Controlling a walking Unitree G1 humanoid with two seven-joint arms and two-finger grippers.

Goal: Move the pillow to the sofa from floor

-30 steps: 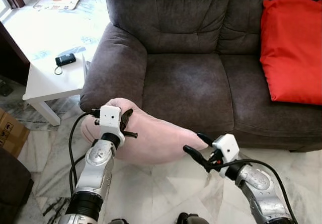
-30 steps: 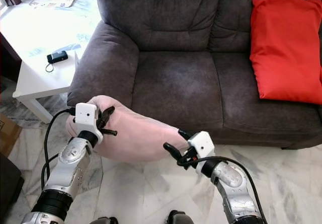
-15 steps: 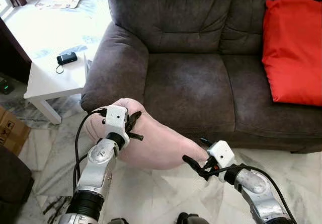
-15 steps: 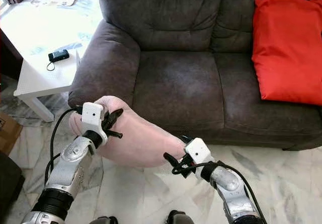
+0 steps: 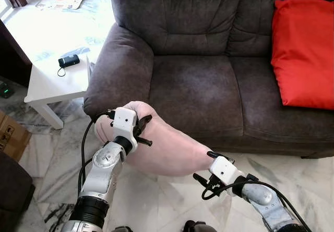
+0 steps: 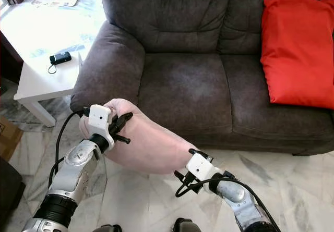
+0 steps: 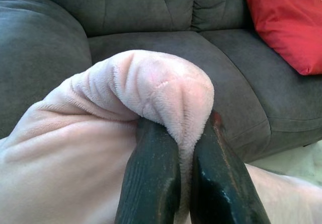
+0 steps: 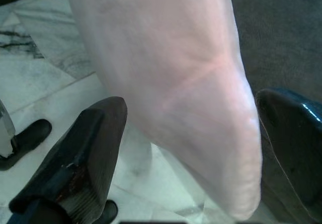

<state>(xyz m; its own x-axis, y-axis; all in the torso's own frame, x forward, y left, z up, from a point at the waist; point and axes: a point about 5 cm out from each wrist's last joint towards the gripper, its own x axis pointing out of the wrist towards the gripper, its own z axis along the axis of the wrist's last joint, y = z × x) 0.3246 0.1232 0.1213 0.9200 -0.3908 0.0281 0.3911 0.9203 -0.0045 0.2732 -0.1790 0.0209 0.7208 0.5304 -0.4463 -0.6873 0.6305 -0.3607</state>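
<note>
A pink pillow (image 5: 167, 148) is held off the floor (image 5: 156, 200) against the sofa (image 5: 198, 86) front, pinched by the closed left hand (image 7: 183, 148), while the open right hand (image 8: 191, 133) is spread around its lower end.

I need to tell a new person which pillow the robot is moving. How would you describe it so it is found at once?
Look at the dark grey sofa, then down to its front edge near the armrest on the robot's left. The pale pink plush pillow is there, pinched by the left hand, with the open right hand around its other corner. The red pillow, by contrast, lies on the seat.
</note>
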